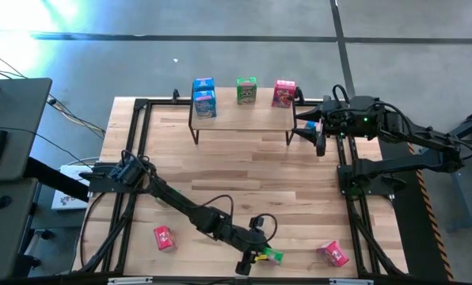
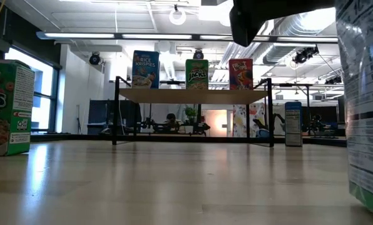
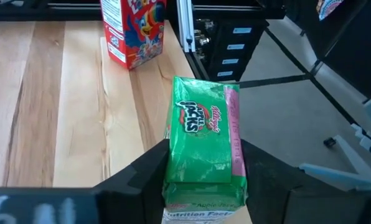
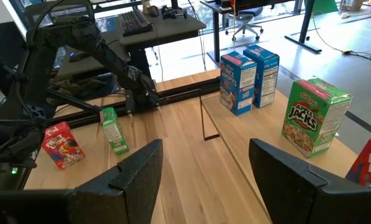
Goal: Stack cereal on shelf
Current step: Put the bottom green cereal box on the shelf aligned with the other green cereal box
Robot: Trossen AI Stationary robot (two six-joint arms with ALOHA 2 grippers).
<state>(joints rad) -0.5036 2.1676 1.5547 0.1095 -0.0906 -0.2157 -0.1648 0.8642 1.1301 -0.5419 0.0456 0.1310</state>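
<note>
The shelf (image 1: 244,120) stands at the table's far side. On it stand two blue cereal boxes (image 1: 204,98), a green one (image 1: 246,90) and a red one (image 1: 283,93). Near the table's near edge my left gripper (image 1: 260,255) is shut on another green cereal box (image 3: 204,130). My right gripper (image 4: 204,180) hangs open and holds nothing, raised beside the shelf's right end (image 1: 319,134). My left gripper pinches the green box between its two fingers (image 3: 145,171), one on each broad face (image 3: 173,165). The box's narrow nutrition side faces the wrist. The fingers come slanting down from the table's left. The box stands upright, its base on the table near the near edge.
A red cereal box (image 1: 164,237) lies on the table at the near left, and another (image 1: 332,253) stands at the near right, to the right of the held box (image 3: 132,31). Black frame rails (image 1: 347,198) run along the table's sides. Bare wood lies between the shelf and the near edge.
</note>
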